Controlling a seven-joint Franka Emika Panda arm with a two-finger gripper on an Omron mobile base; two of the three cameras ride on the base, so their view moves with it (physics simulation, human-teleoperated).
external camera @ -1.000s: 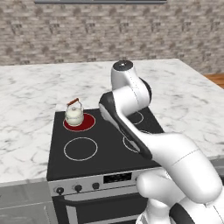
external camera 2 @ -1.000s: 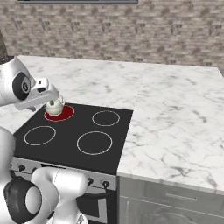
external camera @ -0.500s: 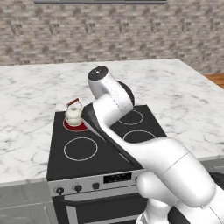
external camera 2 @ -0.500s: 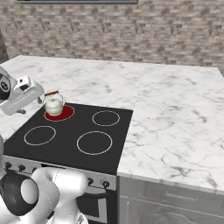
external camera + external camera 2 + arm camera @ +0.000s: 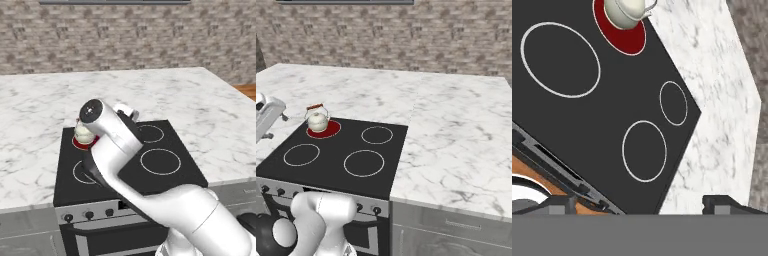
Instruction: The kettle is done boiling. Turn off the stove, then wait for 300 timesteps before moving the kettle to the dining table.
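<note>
Sitting on stove's (image 5: pixel 331 165) rear-left burner: kettle (image 5: pixel 318 120)

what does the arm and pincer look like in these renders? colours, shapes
Glossy white arm of thick rounded links, with dark grey joint sections and a round dark cap on one joint. No cables visible. The pincer has two small dark blocky fingertips in the hand view; its white hand housing shows in the right base view.
</note>
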